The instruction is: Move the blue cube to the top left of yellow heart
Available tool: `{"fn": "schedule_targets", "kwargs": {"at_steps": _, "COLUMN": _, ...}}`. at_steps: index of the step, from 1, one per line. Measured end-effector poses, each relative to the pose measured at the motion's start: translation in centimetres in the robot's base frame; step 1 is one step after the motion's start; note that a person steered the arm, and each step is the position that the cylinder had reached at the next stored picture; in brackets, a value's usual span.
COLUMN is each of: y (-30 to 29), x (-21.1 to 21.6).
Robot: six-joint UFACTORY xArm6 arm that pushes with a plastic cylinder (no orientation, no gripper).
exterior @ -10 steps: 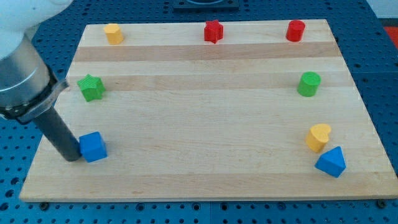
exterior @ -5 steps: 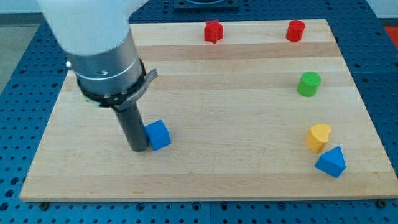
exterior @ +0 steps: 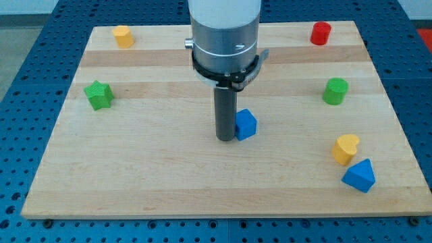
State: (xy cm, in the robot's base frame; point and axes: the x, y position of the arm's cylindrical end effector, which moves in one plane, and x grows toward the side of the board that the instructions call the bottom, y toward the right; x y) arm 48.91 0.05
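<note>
The blue cube sits near the middle of the wooden board. My tip touches the cube's left side. The yellow heart lies at the view's right, well to the right of and a little below the cube. The arm's body hides the board behind it at the view's top centre.
A blue triangular block lies just below the yellow heart. A green cylinder is above the heart, a red cylinder at the top right. A green star is at the left, a yellow block at the top left.
My tip has pushed the blue cube from the board's lower left to near its middle, moving right and slightly up. The arm now hides the red star at the top.
</note>
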Motion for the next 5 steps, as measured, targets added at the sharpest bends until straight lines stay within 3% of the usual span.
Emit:
{"fn": "schedule_targets", "kwargs": {"at_steps": 2, "y": 0.7, "x": -1.6}}
{"fn": "schedule_targets", "kwargs": {"at_steps": 5, "y": 8.3, "x": -5.0}}
